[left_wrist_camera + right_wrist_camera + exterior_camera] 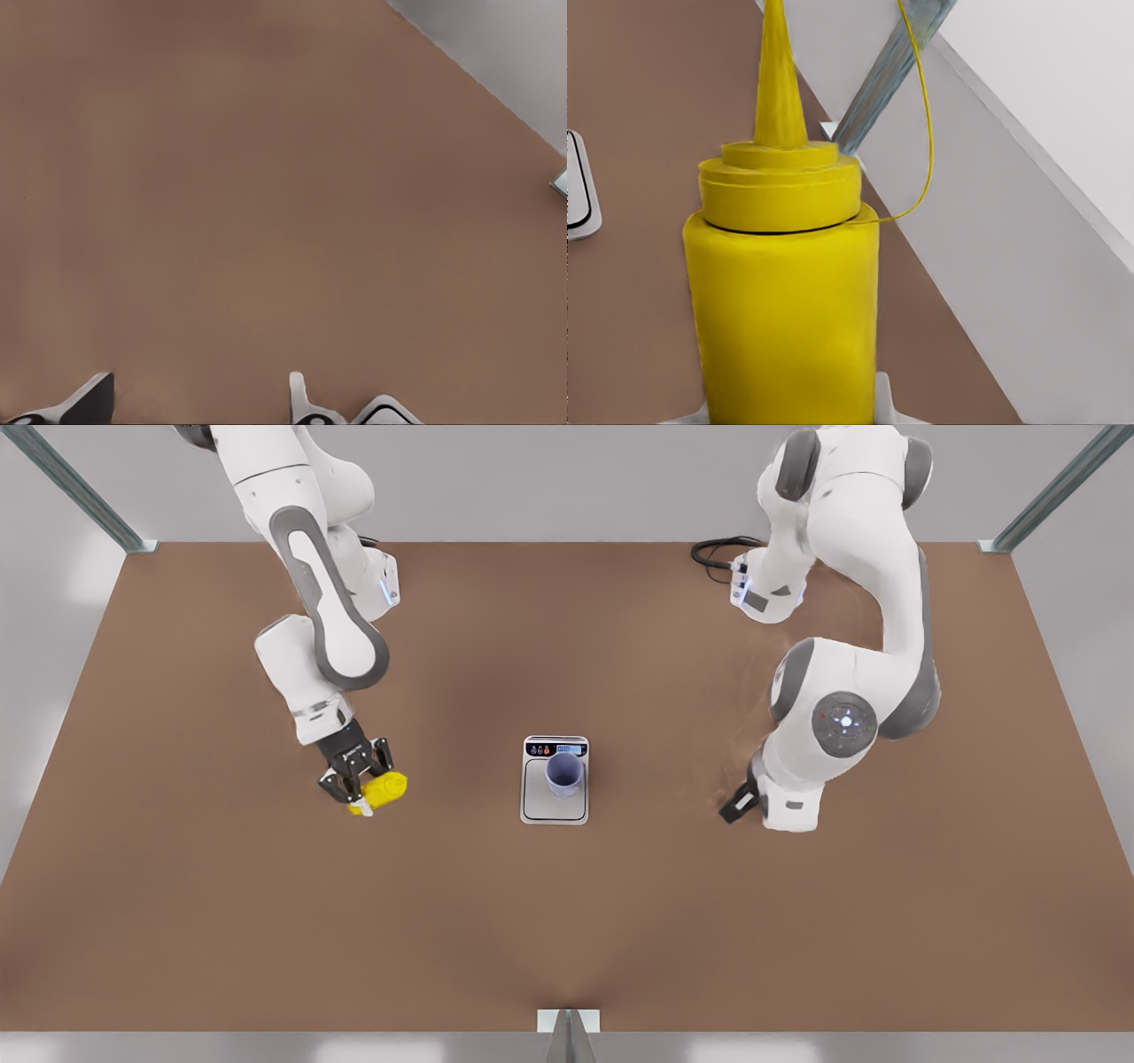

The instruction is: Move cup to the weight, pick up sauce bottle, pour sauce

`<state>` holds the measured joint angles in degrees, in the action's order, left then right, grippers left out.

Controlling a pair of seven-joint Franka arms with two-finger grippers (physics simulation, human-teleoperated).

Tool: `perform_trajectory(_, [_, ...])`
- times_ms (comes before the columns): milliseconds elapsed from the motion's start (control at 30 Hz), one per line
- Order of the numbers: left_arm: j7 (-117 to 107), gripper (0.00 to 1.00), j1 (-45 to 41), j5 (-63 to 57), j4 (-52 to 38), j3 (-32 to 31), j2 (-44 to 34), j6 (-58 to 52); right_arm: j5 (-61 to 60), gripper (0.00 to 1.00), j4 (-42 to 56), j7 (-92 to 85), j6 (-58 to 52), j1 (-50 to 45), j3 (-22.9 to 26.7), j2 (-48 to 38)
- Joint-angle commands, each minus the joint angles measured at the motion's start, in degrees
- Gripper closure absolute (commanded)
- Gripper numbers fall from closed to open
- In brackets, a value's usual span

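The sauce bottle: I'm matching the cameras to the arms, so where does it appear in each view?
Front view: the sauce bottle is tilted in the right gripper, at the front view's left, apart from the weight and cup.
Left wrist view: not in it; brown table beyond the left gripper.
Right wrist view: close up, nozzle pointing away.
Shared landmark: the table.

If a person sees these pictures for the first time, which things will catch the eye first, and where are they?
The bright yellow sauce bottle stands out first, gripped and tilted by the right gripper on the front view's left. Next is the lavender cup standing upright on the weight near the middle of the brown table. The left gripper, open, waits low over the table on the front view's right.
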<state>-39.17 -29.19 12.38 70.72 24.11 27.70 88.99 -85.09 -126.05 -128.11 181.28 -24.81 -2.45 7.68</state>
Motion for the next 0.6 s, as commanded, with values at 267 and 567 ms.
perform_trajectory(267, [36.0, 0.0, 17.4, -18.8, 11.1, -18.6, -22.8, -9.7, 0.2, 0.43, 18.4, -9.4, 17.9, -19.4, 0.6, 18.5])
perform_trajectory(567, [36.4, 0.0, 17.5, -18.0, 12.4, -18.7, -19.4, -8.3, 0.8, 0.43, 20.6, -15.3, 19.2, -29.4, 9.9, 23.9])
